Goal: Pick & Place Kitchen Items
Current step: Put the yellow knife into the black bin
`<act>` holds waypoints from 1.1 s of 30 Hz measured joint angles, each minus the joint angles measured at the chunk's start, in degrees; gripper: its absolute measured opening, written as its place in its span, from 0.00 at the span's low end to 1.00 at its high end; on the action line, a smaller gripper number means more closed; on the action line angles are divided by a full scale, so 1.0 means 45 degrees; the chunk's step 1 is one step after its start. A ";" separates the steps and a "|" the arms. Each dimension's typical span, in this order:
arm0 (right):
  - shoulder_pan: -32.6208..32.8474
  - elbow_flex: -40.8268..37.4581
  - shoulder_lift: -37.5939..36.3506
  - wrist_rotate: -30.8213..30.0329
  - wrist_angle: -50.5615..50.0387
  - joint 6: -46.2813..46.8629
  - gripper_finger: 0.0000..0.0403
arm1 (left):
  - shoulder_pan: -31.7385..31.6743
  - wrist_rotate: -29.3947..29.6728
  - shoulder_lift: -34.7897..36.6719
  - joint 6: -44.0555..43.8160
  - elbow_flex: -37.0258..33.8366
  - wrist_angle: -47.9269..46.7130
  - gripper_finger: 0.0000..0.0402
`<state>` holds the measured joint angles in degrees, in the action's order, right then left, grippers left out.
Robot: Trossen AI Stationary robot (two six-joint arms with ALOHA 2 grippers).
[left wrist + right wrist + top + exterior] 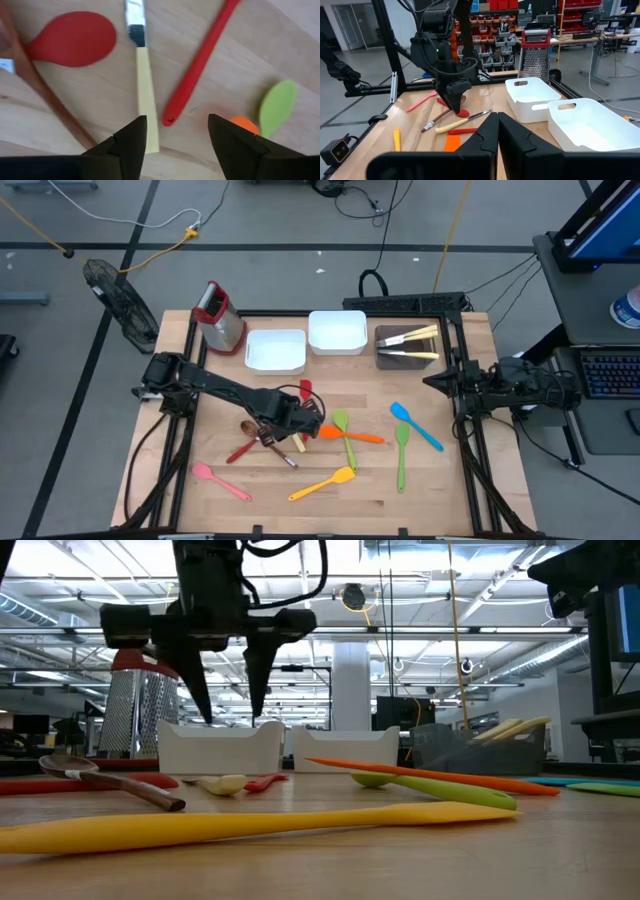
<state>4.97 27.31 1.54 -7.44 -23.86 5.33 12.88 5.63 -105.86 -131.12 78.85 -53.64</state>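
Nearest, yellow spatula [250, 822] flat on the table [420, 485]. Behind it, left gripper [176, 131] poised with fingers spread, empty, above pale-handled knife [142, 95] and red spatula [197, 65]. Other utensils scattered around. Right gripper [496, 125] parked at the right edge, fingers pressed together, empty.

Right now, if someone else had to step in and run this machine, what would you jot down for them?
Left end effector: open, empty, hovering over the pale-handled knife mid-table.
Right end effector: shut, empty, parked at the table's right edge.
Done: three pale-handled utensils lie in the dark tray.
Left: red spoon, brown spoon, red, orange, green, blue, pink and yellow utensils lie loose on the table. Both white trays look empty.
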 joint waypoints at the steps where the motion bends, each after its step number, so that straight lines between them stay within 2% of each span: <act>1: 0.0001 0.0000 0.0000 0.0000 0.0000 -0.0054 0.01 | 0.0000 -0.0004 0.0000 -0.0013 0.0000 -0.0028 0.56; 10: 0.0001 0.0000 0.0000 0.0000 -0.0225 -0.0064 0.01 | 0.0000 -0.0257 -0.0027 -0.0233 0.0000 -0.0020 0.64; 18: 0.0001 -0.0005 0.0000 0.0000 -0.0287 -0.0151 0.01 | 0.0063 -0.0897 -0.1057 -0.0421 -0.0015 0.0785 0.71; 33: 0.0001 -0.0005 0.0000 0.0005 -0.0369 -0.0112 0.01 | 0.0068 -0.1190 -0.1122 -0.0615 -0.0015 0.0246 0.73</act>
<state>4.97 27.29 1.54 -7.42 -25.52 4.82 13.19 0.27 -110.91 -133.88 78.78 -52.53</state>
